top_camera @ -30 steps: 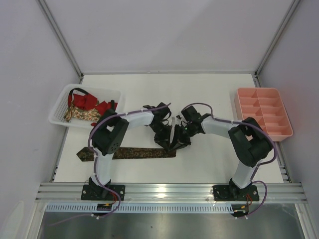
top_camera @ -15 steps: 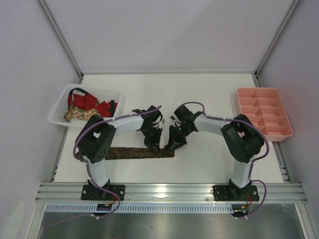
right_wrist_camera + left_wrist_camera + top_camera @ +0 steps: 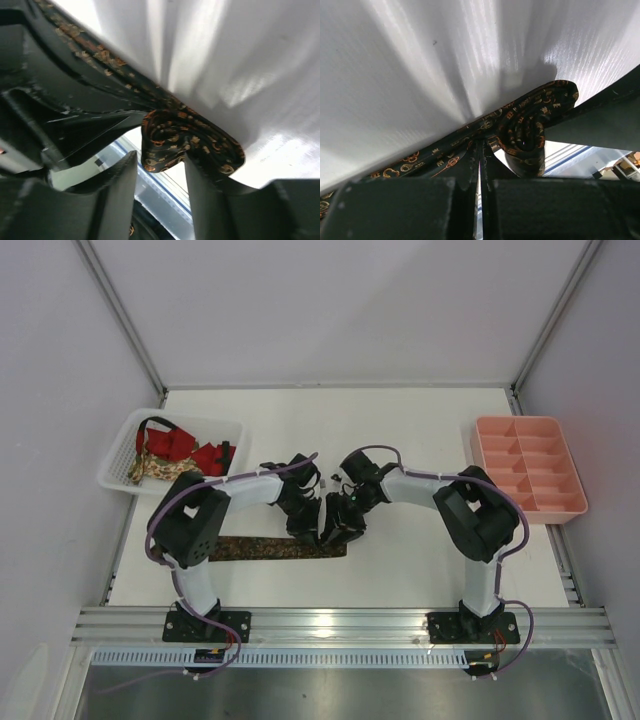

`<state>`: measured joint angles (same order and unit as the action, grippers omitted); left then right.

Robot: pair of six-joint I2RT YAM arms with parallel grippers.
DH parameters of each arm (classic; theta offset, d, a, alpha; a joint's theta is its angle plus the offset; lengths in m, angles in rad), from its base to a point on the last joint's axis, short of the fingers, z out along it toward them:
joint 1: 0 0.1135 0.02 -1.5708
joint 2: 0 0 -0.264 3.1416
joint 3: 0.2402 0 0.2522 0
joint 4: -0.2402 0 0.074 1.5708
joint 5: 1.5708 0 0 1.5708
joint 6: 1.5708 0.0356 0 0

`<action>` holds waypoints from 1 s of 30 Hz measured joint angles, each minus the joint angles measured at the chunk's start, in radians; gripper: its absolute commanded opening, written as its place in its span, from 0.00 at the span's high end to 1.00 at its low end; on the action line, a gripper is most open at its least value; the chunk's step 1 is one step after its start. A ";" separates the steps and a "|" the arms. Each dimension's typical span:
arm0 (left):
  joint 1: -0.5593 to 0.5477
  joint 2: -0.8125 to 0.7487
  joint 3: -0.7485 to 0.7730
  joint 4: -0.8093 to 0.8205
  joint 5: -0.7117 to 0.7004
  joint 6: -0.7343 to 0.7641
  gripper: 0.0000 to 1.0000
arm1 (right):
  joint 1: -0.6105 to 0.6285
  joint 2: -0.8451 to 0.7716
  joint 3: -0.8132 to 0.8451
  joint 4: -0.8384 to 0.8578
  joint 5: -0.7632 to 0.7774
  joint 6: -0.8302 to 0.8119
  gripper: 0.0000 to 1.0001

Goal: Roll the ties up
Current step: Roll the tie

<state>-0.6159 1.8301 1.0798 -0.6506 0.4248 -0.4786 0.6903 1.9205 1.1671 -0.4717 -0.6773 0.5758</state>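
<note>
A dark brown tie (image 3: 262, 548) with reddish-gold specks lies flat along the near part of the table, its right end wound into a small roll (image 3: 335, 536). My left gripper (image 3: 306, 526) is shut, its tips (image 3: 481, 148) resting on the flat strip just left of the roll (image 3: 529, 131). My right gripper (image 3: 338, 523) is open around the roll (image 3: 186, 141); one finger (image 3: 204, 181) touches the roll's side and the other finger (image 3: 119, 176) stands apart from it. The left elbow hides the tie's left end.
A white mesh basket (image 3: 118, 462) at the left holds a red tie (image 3: 178, 443) and a beige floral tie (image 3: 158, 469). A pink compartment tray (image 3: 528, 468) sits at the right edge. The two wrists nearly touch at mid-table.
My right gripper has opened off the roll. Both wrists have shifted left along the tie, and the roll now sits slightly further left.
</note>
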 measured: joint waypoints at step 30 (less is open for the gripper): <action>0.084 -0.148 0.007 -0.024 0.125 -0.053 0.99 | -0.025 0.022 -0.148 0.333 -0.184 0.104 0.88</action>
<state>-0.5323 1.6817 1.0866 -0.6746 0.5495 -0.5320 0.6655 1.9427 1.0191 -0.1387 -0.8612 0.6796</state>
